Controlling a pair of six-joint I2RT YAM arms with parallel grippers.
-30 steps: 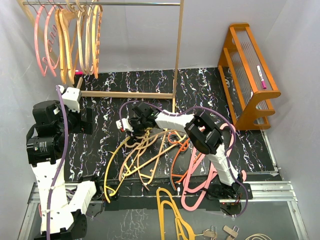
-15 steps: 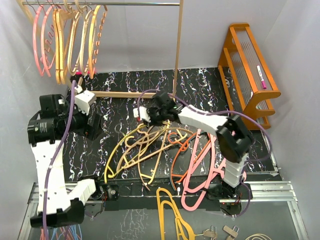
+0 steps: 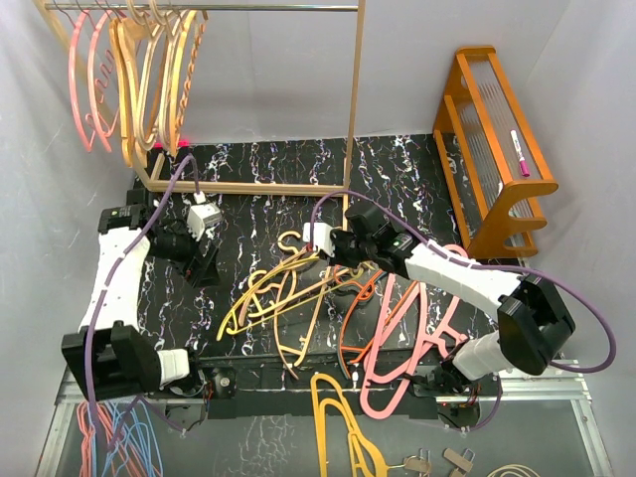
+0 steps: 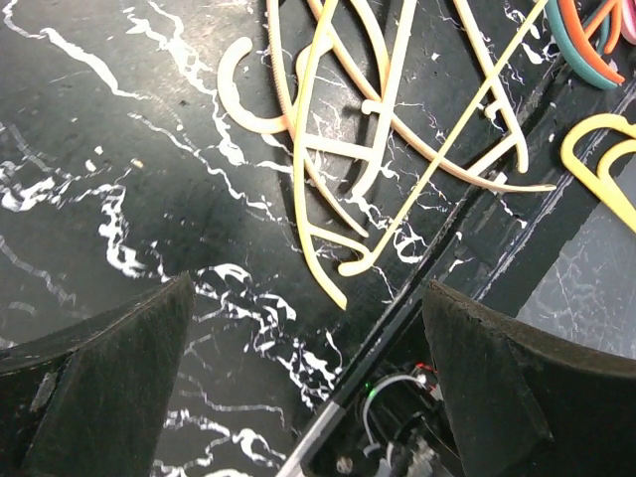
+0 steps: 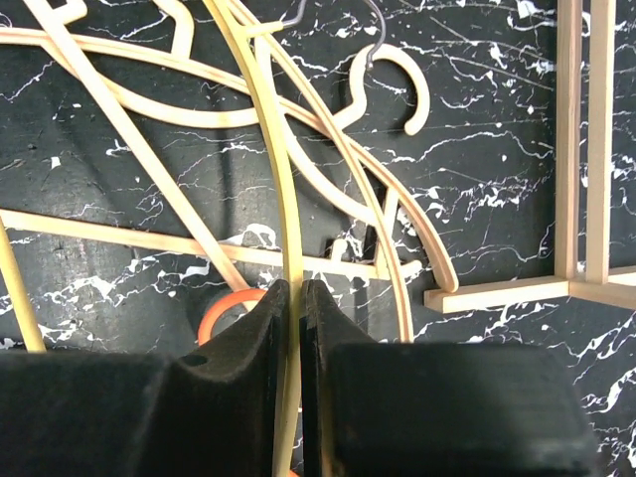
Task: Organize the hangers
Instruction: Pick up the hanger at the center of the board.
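mat (image 3: 397, 169): black with white marble veins, looking smooth, lying flat under everything

hangers (image 3: 288, 288): thin hooked strips in yellow, pale tan, orange and pink, sitting in a tangled heap mid-mat

hung hangers (image 3: 129, 79): pink and tan ones, a few wavy-edged, dangling off the metal rail (image 3: 278, 8) of the wooden rack (image 3: 354, 99), back left

right gripper (image 5: 291, 298): squeezing tight on one yellow hanger (image 5: 283, 199), its slim curved arm running up between the pads, at the heap's far edge

left gripper (image 4: 306, 298): jaws standing wide apart, gripping nothing, hovering over bare mat just left of the heap, with a tan hook lying just past the fingertips
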